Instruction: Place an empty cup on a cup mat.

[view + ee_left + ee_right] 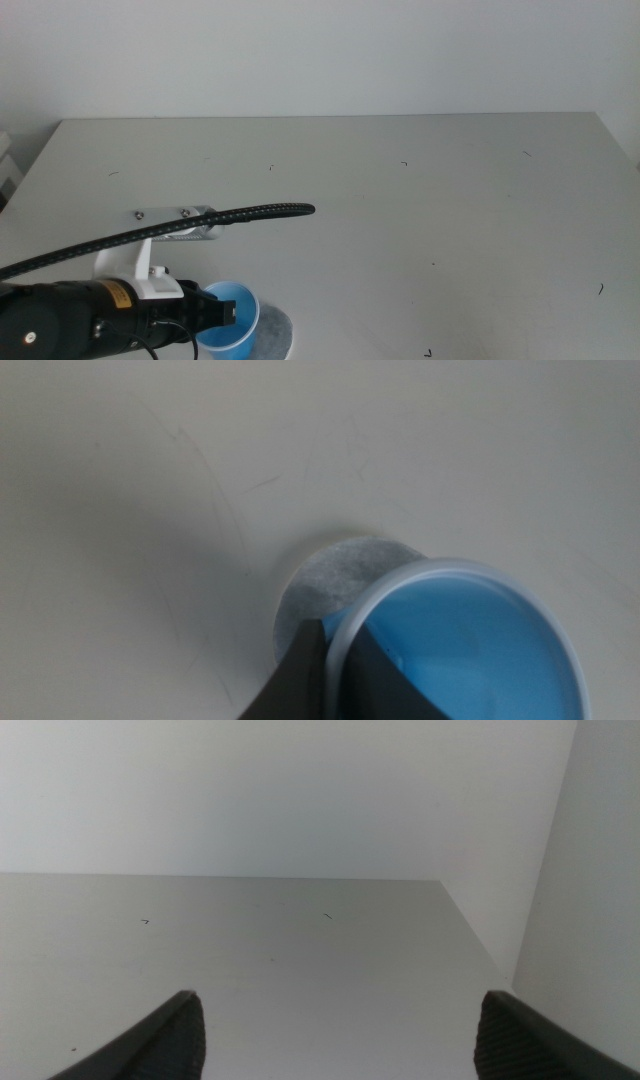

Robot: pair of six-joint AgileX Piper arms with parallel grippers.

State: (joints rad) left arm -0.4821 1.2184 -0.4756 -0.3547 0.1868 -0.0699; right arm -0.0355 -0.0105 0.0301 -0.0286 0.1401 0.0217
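Left pincer point(222, 312) clamped on rim of the cup point(229, 318), one jaw inside the wall and one outside, so the cup hangs upright over the left edge of the cup mat point(274, 333), low at front of table point(420, 200); contact with mat not discernible. Offset toward mat's left side, likely needing centring before release. Right pincer point(335, 1030) parked clear, jaws spread wide, holding nothing

The cup point(228, 318) is cut off by the middle view's near edge, its base out of sight, and it hides the left part of the cup mat point(276, 334). In the left wrist view the cup covers most of the mat; whether they touch cannot be told. The left gripper point(338, 678) is blurred there.
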